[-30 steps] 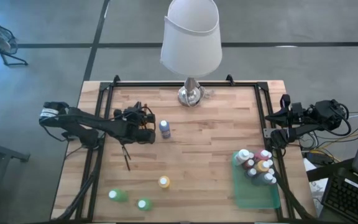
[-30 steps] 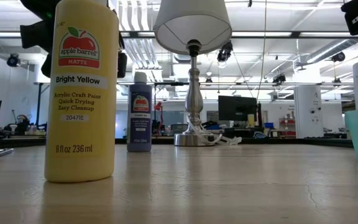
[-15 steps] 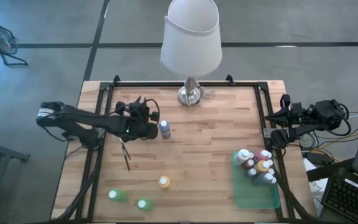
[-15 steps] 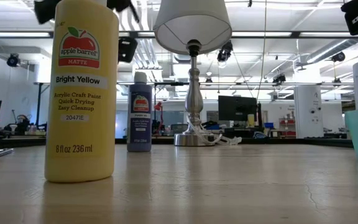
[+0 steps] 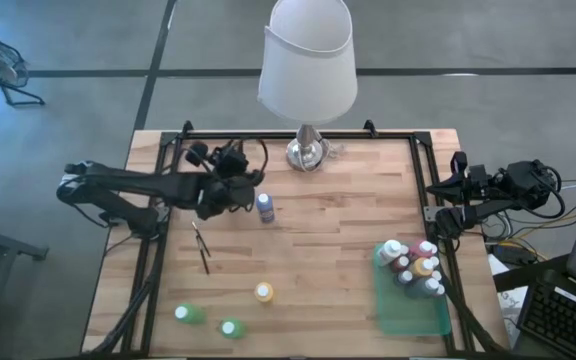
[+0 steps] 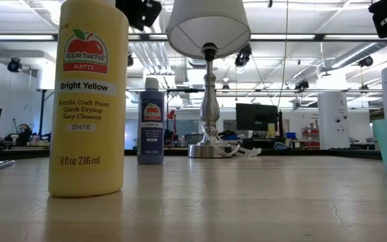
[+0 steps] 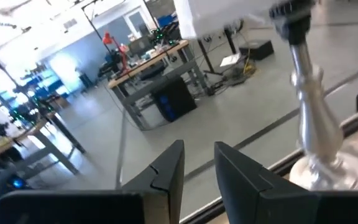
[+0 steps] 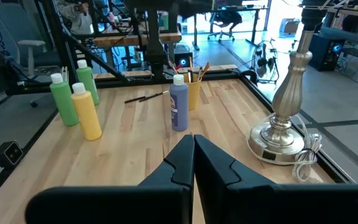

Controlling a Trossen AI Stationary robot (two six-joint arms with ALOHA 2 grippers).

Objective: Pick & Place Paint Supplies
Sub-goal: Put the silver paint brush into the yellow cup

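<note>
My left gripper [image 5: 247, 195] hangs high over the table's left half, just left of a blue paint bottle [image 5: 265, 207]. It is open by a narrow gap [image 7: 199, 171] with nothing between the fingers. Below it, two thin dark paintbrushes [image 5: 202, 246] lie flat on the wood. A yellow bottle [image 5: 263, 293] and two green bottles [image 5: 188, 314] [image 5: 230, 327] stand near the front edge. My right gripper [image 8: 193, 142] is shut and waits over the table's right edge.
A tall lamp with a white shade [image 5: 307, 55] stands on its metal base [image 5: 306, 152] at the far middle. A flat green tray [image 5: 408, 315] at the front right holds several white-capped bottles [image 5: 413, 265]. Bare wood lies between the blue bottle and the tray.
My left gripper has risen from well above the table by the paintbrushes, moved a little toward the far edge and the lamp, and rolled about its own axis. In the low view it has climbed to the picture's top. The brushes and bottles stay where they were.
</note>
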